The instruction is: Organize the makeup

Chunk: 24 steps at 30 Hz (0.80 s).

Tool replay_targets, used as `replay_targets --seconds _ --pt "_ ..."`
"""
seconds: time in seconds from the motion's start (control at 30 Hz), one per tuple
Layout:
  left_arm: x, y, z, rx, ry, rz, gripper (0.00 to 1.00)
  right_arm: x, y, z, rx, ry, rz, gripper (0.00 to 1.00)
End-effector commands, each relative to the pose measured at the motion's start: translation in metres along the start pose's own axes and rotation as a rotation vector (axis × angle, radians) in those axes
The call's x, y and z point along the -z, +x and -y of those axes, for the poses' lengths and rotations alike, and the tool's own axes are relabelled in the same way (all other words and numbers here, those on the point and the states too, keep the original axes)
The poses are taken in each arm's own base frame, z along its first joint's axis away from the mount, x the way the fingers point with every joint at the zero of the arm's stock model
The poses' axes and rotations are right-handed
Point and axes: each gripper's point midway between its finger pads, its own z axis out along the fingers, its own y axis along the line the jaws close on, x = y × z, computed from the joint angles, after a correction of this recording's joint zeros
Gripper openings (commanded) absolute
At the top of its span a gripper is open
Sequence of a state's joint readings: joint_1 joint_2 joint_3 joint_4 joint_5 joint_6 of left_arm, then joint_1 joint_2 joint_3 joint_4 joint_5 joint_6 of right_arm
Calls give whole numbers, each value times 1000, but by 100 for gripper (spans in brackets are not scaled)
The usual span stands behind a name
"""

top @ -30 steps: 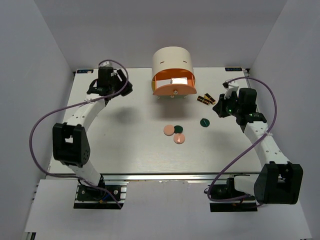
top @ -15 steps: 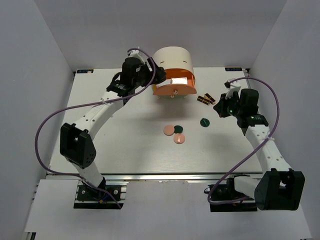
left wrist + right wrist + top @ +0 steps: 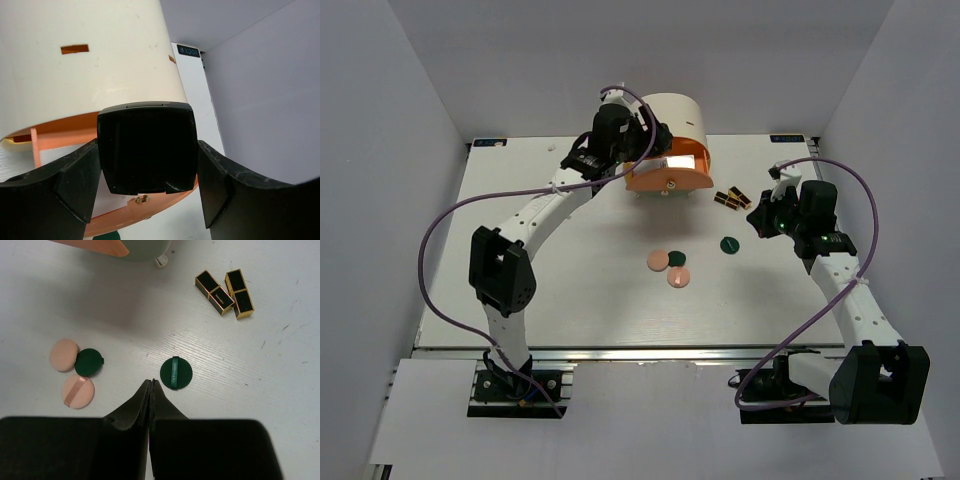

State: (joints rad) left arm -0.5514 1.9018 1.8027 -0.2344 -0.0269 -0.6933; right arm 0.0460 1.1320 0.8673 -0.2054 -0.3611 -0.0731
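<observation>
1. The left gripper (image 3: pixel 146 172) clamps a black square compact (image 3: pixel 146 150) between its two dark fingers (image 3: pixel 75 185)
2. Behind the compact rises the cream cabinet (image 3: pixel 100 55), with a small orange slot (image 3: pixel 75 49) in its wall
3. An orange drawer (image 3: pixel 60 131) juts out beneath that wall, and a brass knob (image 3: pixel 142 199) shows just under the compact
4. A strip of white table (image 3: pixel 197 100) runs along the right
</observation>
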Motion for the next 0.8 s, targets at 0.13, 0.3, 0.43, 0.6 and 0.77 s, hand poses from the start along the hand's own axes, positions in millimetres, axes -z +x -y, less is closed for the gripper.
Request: replay_targets --seconds 0.13,0.3,0.43,0.6,0.77 --pt "4 -13 24 -35 17 49 23 3 -12 0 9 5 50 0" --pt "3 -9 20 -60 -19 52 39 2 -12 -1 6 -1 49 1" --pt "1 0 14 -84 -49 39 47 3 -14 -1 7 -1 52 3" --pt "2 7 13 -104 -56 27 61 4 -13 -2 7 -9 54 4" --pt "3 3 21 -115 -46 38 83 4 -12 -3 7 -13 53 5"
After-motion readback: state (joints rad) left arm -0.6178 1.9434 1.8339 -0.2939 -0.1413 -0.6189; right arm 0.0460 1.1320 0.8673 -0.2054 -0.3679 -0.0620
